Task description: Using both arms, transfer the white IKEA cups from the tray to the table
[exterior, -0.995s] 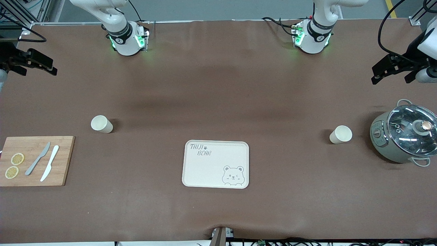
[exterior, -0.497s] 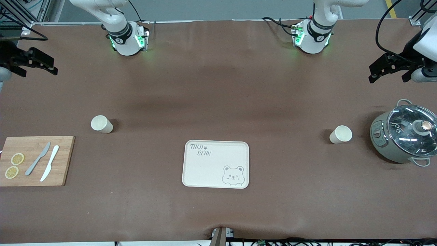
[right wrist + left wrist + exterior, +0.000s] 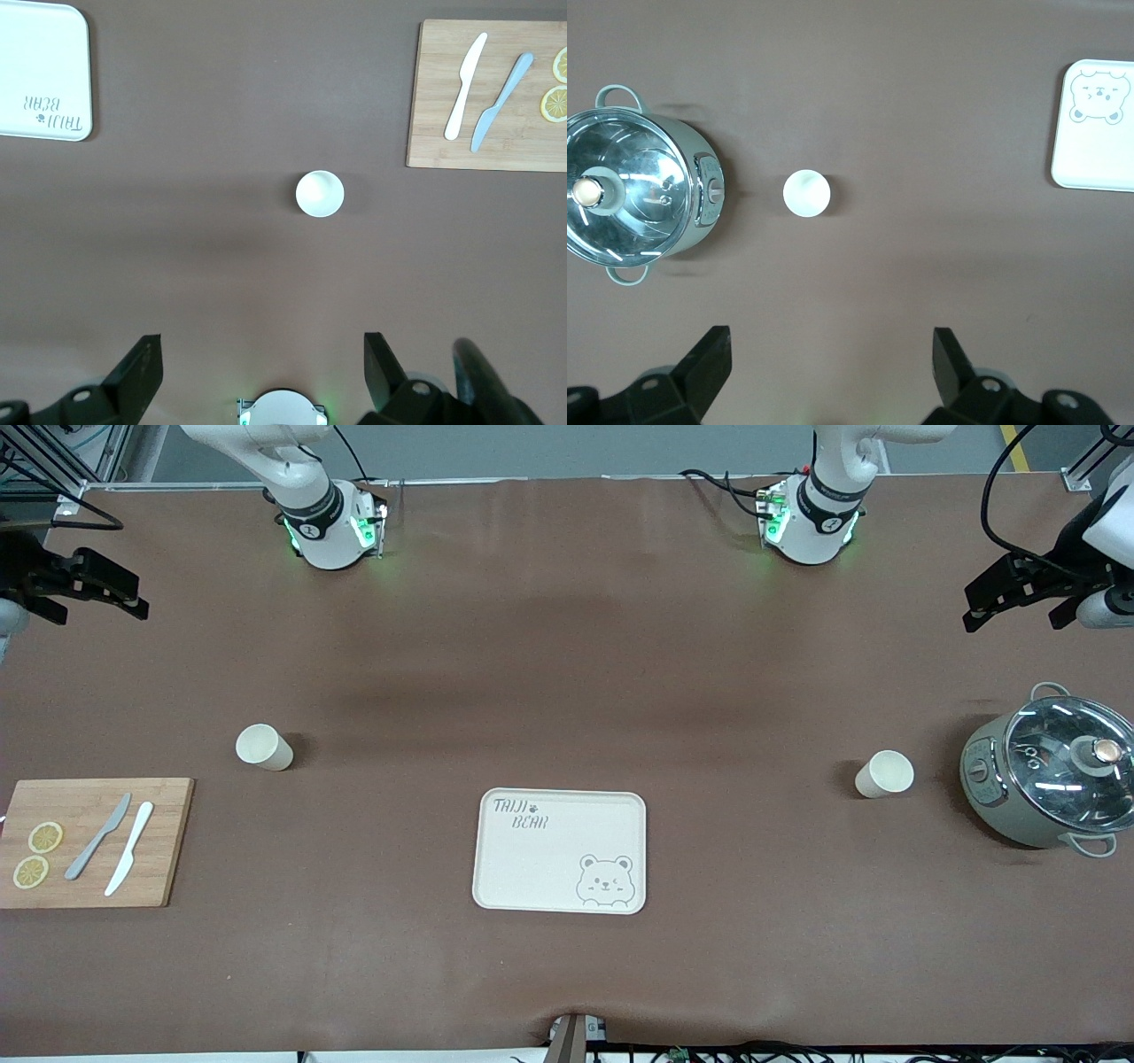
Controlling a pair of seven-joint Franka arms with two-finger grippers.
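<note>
Two white IKEA cups stand upright on the brown table. One cup [image 3: 263, 747] [image 3: 320, 193] is toward the right arm's end, the other cup [image 3: 884, 773] [image 3: 806, 193] toward the left arm's end, beside the pot. My right gripper [image 3: 137, 600] [image 3: 263, 347] hangs open and empty high over bare table at its end. My left gripper [image 3: 974, 609] [image 3: 830, 345] hangs open and empty high over bare table at the other end. Neither gripper touches a cup.
A cream bear tray [image 3: 560, 850] lies mid-table, nearer the front camera than the cups. A grey-green pot with a glass lid [image 3: 1050, 779] stands at the left arm's end. A wooden board [image 3: 93, 841] carries two knives and lemon slices at the right arm's end.
Both grippers have drifted only slightly while staying high and open. The cups have not moved.
</note>
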